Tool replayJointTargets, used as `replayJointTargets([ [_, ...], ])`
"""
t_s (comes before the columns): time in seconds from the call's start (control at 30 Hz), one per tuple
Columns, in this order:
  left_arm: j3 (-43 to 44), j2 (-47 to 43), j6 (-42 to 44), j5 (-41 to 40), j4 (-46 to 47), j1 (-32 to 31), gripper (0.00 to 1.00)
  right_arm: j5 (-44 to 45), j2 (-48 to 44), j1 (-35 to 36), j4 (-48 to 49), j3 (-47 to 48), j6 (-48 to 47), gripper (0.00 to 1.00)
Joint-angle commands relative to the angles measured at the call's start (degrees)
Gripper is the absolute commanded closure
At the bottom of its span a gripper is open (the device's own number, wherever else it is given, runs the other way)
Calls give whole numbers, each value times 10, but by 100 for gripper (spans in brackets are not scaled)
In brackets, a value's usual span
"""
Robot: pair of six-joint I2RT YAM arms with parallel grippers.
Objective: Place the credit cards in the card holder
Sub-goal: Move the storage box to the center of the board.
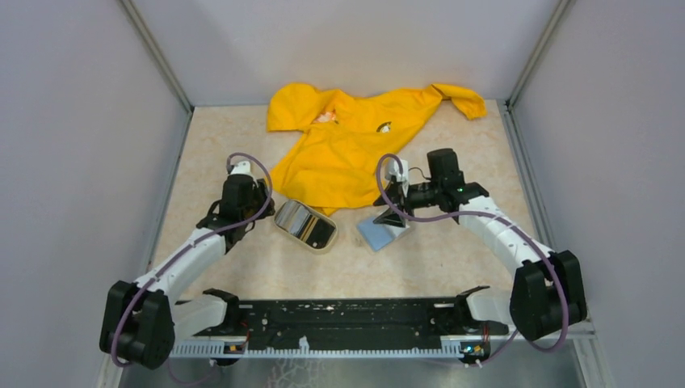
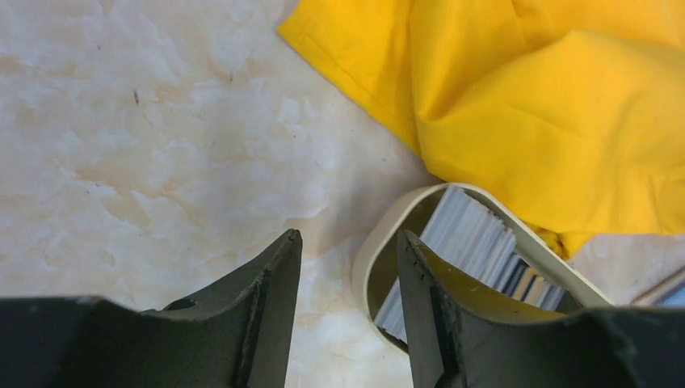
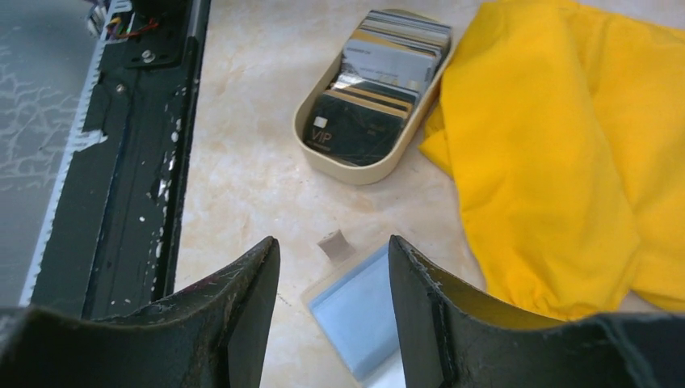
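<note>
1. Left claw (image 2: 347,239): jaws apart and nothing between them, bare table (image 2: 145,162) and the end of the card tray showing through the gap.
2. The credit cards (image 2: 472,234) are just off to that claw's right. They sit in a striped stack inside the beige oval tray (image 2: 373,242).
3. The claw's right finger (image 2: 424,315) crosses in front of the tray's near end and hides part of the stack. The gap itself takes in the rim there and a bit of the cards.
4. Right claw (image 3: 333,242): also released, fingers spread, gripping nothing.
5. The card holder (image 3: 359,315) lies open and flat on the table under this claw, bluish clear pocket facing up. Part of it shows in the gap, and the rest runs beneath the right finger (image 3: 428,315).
6. Its small tan tab (image 3: 333,244) sticks out right between the fingertips.
7. Whether the fingers actually touch the holder, I cannot tell from here.
8. From the right wrist the tray is well ahead of the claw, full of cards. A dark VIP card (image 3: 347,129) is at its near end and lighter ones are stacked behind it.
9. From above, the tray sits between the two arms, with the holder near its right side but apart from it.
10. A yellow garment (image 3: 565,145) is spread over the far side, its edge meeting the tray's far rim.
</note>
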Motion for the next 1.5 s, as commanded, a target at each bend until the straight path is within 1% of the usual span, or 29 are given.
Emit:
replayJointTargets([
  [0.0,-32,12,-37,29,77,43,47,0,12,67,38,-11,7,48],
  [0.07,-67,-10,-54,32,114,79,51,39,16,117,57,-15,8,50],
  [0.1,-78,-21,-62,41,127,96,54,72,19,147,68,-17,6,52],
  [0.17,-94,-36,-74,54,150,121,57,127,31,214,88,-15,-1,60],
  [0.23,-92,-24,-83,82,165,135,58,187,60,282,90,3,-20,73],
  [0.3,-83,7,-88,117,170,140,61,266,100,342,101,26,-23,81],
  [0.4,-87,36,-98,164,183,141,65,373,172,403,146,67,16,85],
  [0.47,-99,32,-101,177,187,141,65,410,219,427,163,93,37,87],
  [0.53,-109,18,-101,180,183,141,65,433,247,439,182,107,52,87],
  [0.67,-124,-29,-108,174,171,141,64,468,288,442,196,124,77,87],
  [0.77,-124,-70,-118,161,153,141,63,518,308,441,198,137,102,87],
  [0.87,-126,-108,-132,168,146,141,59,579,309,430,217,133,130,87],
  [0.9,-125,-119,-135,174,142,141,56,589,304,420,217,132,136,88],
  [1.0,-120,-133,-139,203,132,141,42,592,288,382,210,129,141,89],
  [1.13,-127,-129,-153,285,156,141,29,582,276,339,208,124,143,89],
  [1.2,-128,-119,-162,329,162,141,26,555,271,325,204,121,142,89],
  [1.27,-127,-109,-165,370,162,141,21,500,258,322,171,122,128,88],
  [1.3,-127,-108,-166,388,157,141,20,463,252,321,141,129,118,87],
  [1.37,-126,-112,-167,411,147,141,20,359,245,321,30,168,57,84],
  [1.47,-132,-124,-176,428,145,141,21,268,233,313,-107,225,0,80],
])
